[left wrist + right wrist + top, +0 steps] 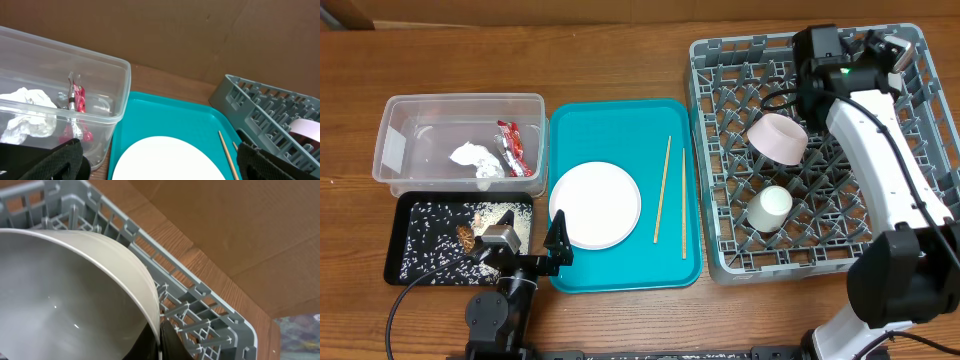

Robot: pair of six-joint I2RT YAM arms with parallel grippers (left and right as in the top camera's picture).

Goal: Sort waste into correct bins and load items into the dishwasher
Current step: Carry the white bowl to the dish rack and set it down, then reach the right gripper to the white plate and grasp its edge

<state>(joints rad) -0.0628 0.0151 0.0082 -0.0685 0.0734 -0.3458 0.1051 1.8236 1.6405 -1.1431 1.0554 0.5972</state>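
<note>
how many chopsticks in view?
2. Both lie on the teal tray, right of the white plate: slanted chopstick, straight chopstick nearer the tray's right edge. None seem hidden.

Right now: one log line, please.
right jaws shut on pale shallow bowl in grey plastic dish rack; left jaws open; round white plate on teal tray

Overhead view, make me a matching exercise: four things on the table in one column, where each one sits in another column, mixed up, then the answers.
Things
1. white napkin
2. rice grains
3. chopsticks
4. white cup

Places
A. in the grey dish rack
B. in the clear tub
C. on the teal tray
D. in the black tray

Pairs: 1-B, 2-D, 3-C, 4-A
</note>
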